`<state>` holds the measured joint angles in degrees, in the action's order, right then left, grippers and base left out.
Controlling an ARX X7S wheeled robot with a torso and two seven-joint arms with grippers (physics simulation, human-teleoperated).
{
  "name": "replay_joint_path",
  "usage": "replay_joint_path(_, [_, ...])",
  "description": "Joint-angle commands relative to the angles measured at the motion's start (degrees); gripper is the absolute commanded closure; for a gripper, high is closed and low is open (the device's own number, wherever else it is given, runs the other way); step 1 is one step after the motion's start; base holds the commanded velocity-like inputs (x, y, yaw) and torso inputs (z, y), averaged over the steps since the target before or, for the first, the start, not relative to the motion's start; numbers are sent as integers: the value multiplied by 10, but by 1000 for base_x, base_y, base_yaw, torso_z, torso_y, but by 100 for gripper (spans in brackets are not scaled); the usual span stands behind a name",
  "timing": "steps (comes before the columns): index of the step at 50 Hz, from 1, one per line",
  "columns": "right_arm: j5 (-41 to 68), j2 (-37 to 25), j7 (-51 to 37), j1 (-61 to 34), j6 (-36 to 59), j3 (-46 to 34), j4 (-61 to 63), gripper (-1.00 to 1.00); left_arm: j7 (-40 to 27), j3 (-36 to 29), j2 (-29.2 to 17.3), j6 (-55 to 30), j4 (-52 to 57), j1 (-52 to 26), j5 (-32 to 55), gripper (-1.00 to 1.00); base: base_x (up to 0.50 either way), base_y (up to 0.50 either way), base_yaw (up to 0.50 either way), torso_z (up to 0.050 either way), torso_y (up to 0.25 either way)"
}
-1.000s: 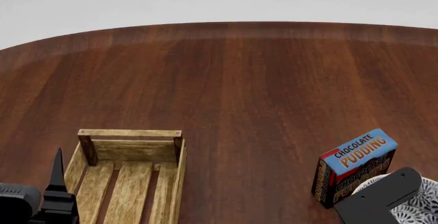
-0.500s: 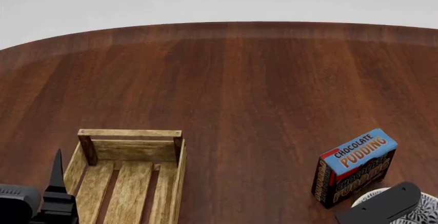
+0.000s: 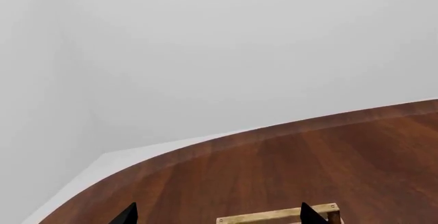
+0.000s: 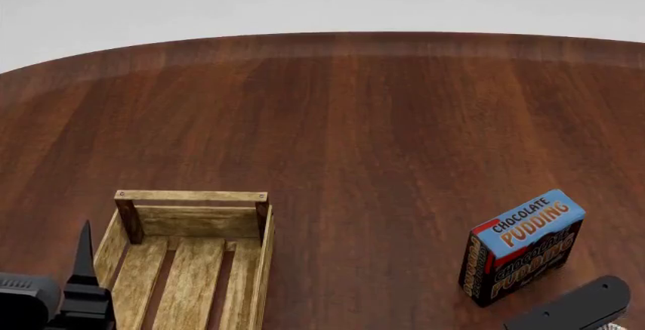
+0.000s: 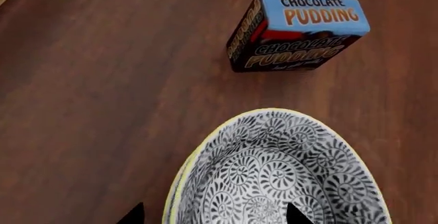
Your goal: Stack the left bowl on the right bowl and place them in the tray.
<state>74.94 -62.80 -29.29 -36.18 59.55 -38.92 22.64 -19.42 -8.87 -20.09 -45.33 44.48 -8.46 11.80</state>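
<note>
On the dark wood table (image 4: 383, 134) | I see my right gripper (image 5: 212, 215) spread over a black-and-white patterned bowl (image 5: 280, 172) | blue chocolate pudding box (image 5: 298, 32) near | left gripper (image 3: 217, 217) parted by light-wood slatted tray (image 4: 192, 258)

The round dark-wood table (image 4: 383, 134) carries three items: a light-wood tray (image 4: 192, 258) near its front left, a chocolate pudding box (image 4: 521, 245) at front right, and a patterned bowl (image 5: 280, 178) just beside the box.
</note>
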Motion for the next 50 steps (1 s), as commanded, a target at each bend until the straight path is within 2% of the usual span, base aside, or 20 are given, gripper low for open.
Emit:
replay_joint_path(1, [-2,1,-7,-9,8,3,0,-100,-2,0,-2,3,0,3,1,-100,0,0,0,0,0])
replay_joint_path(32, [42,10,-84,2,21,3,53,-100,-4,7,-5,1,5,1,14,-100,0,0,0,0,0])
replay_joint_path(50, [-14,42,-40,9,1,-20,-8,-100,-7,6,-7,13,-1,8,15,-100,0,0,0,0,0])
